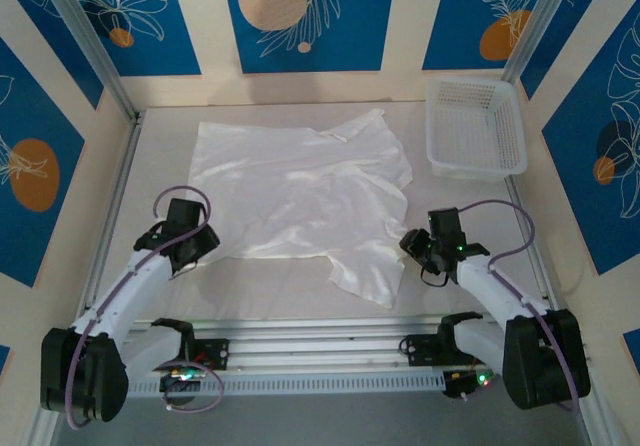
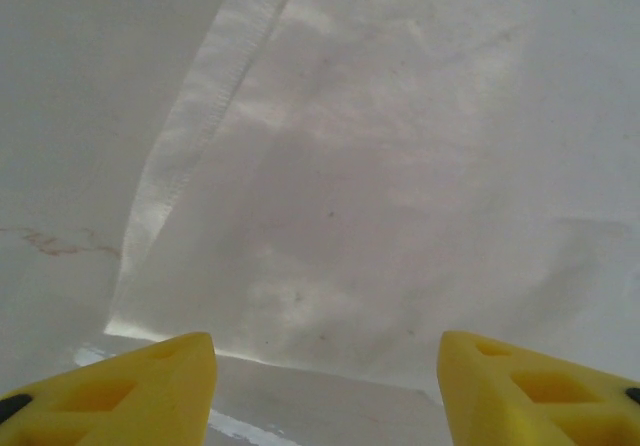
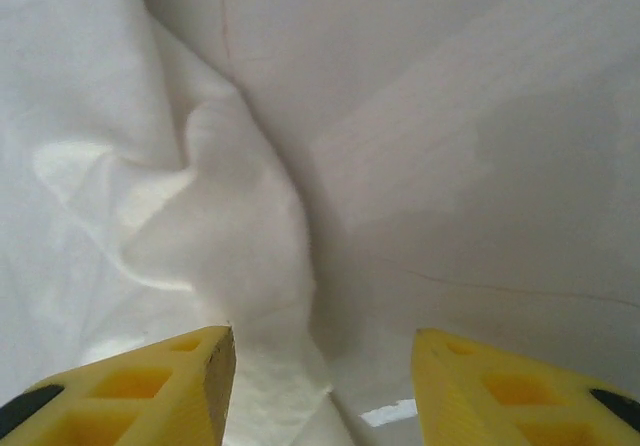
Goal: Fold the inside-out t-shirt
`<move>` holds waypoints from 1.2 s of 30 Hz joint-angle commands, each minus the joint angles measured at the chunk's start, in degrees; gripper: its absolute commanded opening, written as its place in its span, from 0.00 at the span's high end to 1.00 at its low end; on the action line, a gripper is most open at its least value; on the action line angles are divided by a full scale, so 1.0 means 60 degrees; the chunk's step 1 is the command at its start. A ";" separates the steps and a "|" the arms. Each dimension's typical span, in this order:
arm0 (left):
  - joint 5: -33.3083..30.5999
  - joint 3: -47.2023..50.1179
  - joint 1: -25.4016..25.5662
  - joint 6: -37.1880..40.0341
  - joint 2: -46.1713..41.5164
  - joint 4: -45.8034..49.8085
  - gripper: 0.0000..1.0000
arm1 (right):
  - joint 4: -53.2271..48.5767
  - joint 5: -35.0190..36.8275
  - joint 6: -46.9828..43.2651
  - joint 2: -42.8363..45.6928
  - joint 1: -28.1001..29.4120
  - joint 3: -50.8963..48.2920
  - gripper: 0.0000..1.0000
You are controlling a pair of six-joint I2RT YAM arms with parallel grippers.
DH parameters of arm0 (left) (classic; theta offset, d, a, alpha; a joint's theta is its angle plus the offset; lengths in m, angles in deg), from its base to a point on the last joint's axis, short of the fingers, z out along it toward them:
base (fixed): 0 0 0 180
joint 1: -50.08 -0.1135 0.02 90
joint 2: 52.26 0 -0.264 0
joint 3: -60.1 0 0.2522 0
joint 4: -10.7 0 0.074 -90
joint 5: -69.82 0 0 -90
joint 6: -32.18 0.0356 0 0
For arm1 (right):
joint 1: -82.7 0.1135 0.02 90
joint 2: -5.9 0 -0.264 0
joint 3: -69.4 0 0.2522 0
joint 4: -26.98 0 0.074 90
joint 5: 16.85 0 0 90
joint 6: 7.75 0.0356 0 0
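The inside-out t-shirt (image 1: 300, 191) lies spread out and rumpled on the white table, one flap reaching toward the near right. My left gripper (image 1: 205, 240) sits at its near left edge. In the left wrist view its yellow fingers (image 2: 130, 396) stand wide apart, open (image 2: 325, 396), with the shirt's hemmed corner (image 2: 330, 216) just ahead and bare table between them. My right gripper (image 1: 408, 244) is at the shirt's right side. It is open (image 3: 320, 396) over a bunched fold of the shirt (image 3: 230, 236), which lies by the left finger (image 3: 150, 396); nothing is pinched.
A white mesh basket (image 1: 477, 126) stands at the far right corner of the table. Metal frame posts (image 1: 85, 46) and patterned blue walls close in the table on three sides. Bare table (image 1: 270, 286) lies between the shirt and the arm bases.
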 commanded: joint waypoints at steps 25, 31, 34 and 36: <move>0.2713 0.1240 -0.1943 -0.0306 -0.1161 0.0348 0.52 | -0.0807 0.1328 0.0960 0.3416 -0.0236 -0.0598 1.00; 0.2682 0.1520 -0.1937 -0.0455 -0.0528 -0.0130 0.54 | -0.0494 0.0832 0.0892 0.2908 -0.0231 -0.0604 1.00; 0.2206 0.1548 -0.1959 -0.0396 -0.0387 0.0009 0.55 | -0.0491 0.0803 0.0856 0.2852 -0.0238 -0.0488 1.00; 0.2036 0.1623 -0.1980 -0.0393 -0.0356 -0.0068 0.56 | -0.0554 0.0829 0.0853 0.2864 -0.0232 -0.0380 1.00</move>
